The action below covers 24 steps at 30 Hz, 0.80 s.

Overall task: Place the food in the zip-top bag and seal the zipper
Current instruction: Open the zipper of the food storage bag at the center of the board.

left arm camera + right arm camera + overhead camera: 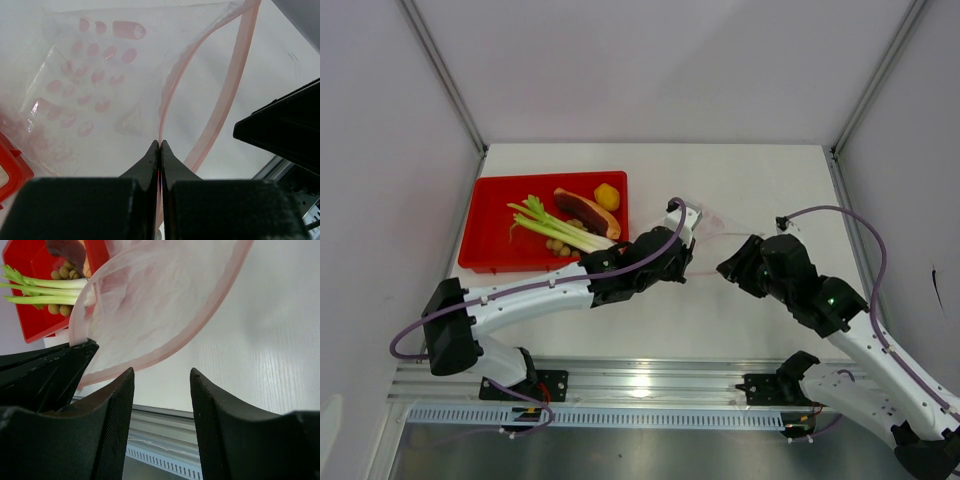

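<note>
Surface: white surface (750, 180), pale walls on 3 sides, arms reach in from the near edge
Tray: red tray (485, 225) at far left, holds all the food I can see
Food: green-white stalks (555, 228), purple-brown sweet potato (585, 212), yellow fruit (607, 195), tan berries (558, 246); all in the tray, none in the bag; carrot-like piece not made out
Bag: clear bag (100, 75) w/ pink dots, held up above the surface just right of the tray, btwn the two pincers; its mouth gapes toward the right arm
Zipper: pink zipper (225, 100), its 2 lips bowed apart, so unsealed
Left pincer: left pincer (160, 145) clenched on one lip of the zipper, strip runs btwn the closed fingers; prob. pinned there to hold the mouth open
Right pincer: right pincer (162, 377) released, jaws apart w/ nothing btwn them, just beside the other lip; looks placed to take that lip & widen the mouth
Stage: opening the bag, loading not begun, sealing far off
Risk: thin slick film, lip may slip from a one-sided grip & the mouth could collapse
</note>
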Motion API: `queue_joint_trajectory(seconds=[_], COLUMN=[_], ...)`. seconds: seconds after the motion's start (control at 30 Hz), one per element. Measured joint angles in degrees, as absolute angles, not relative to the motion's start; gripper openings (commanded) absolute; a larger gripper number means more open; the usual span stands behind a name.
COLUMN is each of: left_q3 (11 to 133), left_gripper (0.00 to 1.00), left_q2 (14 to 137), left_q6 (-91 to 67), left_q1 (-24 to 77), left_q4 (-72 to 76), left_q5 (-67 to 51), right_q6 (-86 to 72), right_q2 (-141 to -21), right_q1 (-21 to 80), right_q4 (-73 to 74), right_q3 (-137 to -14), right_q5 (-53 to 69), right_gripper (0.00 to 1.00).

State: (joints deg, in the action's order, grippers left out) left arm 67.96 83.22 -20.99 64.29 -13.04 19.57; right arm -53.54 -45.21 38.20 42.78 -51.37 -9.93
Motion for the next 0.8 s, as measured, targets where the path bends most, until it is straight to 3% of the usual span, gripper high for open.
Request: queue_joint_trajectory(seconds=[0.43, 0.53, 0.77, 0.8], left_q3=[67.8, 66.7, 64.4, 64.4], left_gripper=[0.01, 0.01, 0.01, 0.0], left_q2=[81.6, 79.4, 76.1, 76.1], left_q6=[-23.2, -24.2, -25.5, -25.5], left_q1=[64.3, 64.3, 64.3, 64.3], left_q4=[-13.0, -12.9, -12.8, -12.7], left_q5=[18.0, 17.5, 15.9, 15.4], right_q6=[-55.8, -55.2, -52.2, -51.6], right_q2=[-44.9, -46.0, -47.5, -47.5], right_q1=[32.0, 29.6, 27.5, 27.4], right_q4=[40.4, 38.6, 36.3, 36.2], right_q3=[-46.2, -45.4, -45.1, -45.1], right_q5=[-10.3, -8.8, -6.9, -6.8], right_gripper=[0.49, 0.4, 0.01, 0.0])
